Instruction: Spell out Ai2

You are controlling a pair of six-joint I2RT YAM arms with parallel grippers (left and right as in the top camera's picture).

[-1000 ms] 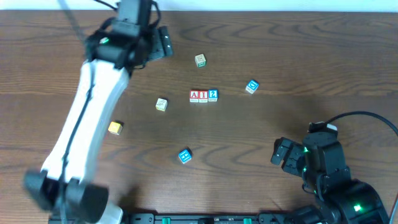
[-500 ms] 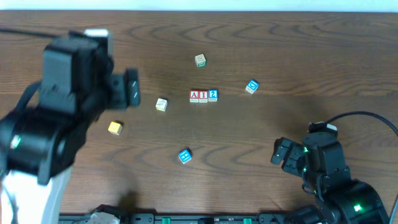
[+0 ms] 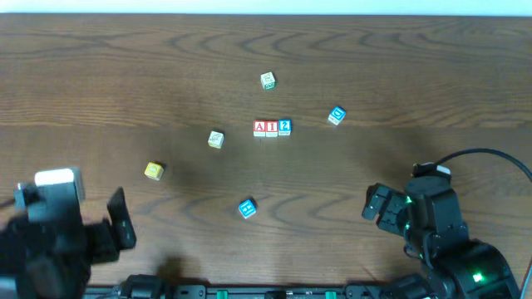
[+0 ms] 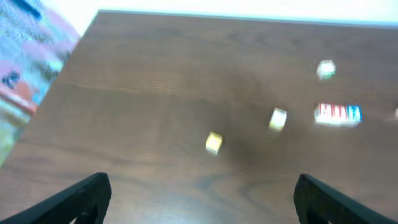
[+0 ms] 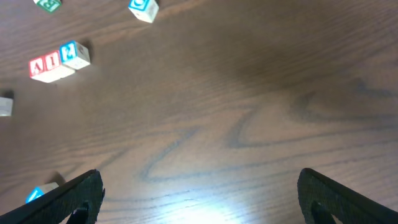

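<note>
The A cube (image 3: 259, 127), I cube (image 3: 272, 127) and 2 cube (image 3: 285, 126) touch in a row mid-worktop. The left gripper (image 4: 202, 183) hovers at the near-left corner, fingers wide; the right gripper (image 5: 200, 177), by the near-right corner, gapes likewise.

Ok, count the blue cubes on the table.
3. The blue 2 cube ends the lettered row; another blue cube lies right of it, apart; a third blue cube sits alone, nearer the front. None looks hidden.

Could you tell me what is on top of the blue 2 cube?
Nothing rests on the blue 2 cube; its marked top face is bare. Its underside, on the table, is hidden.
</note>
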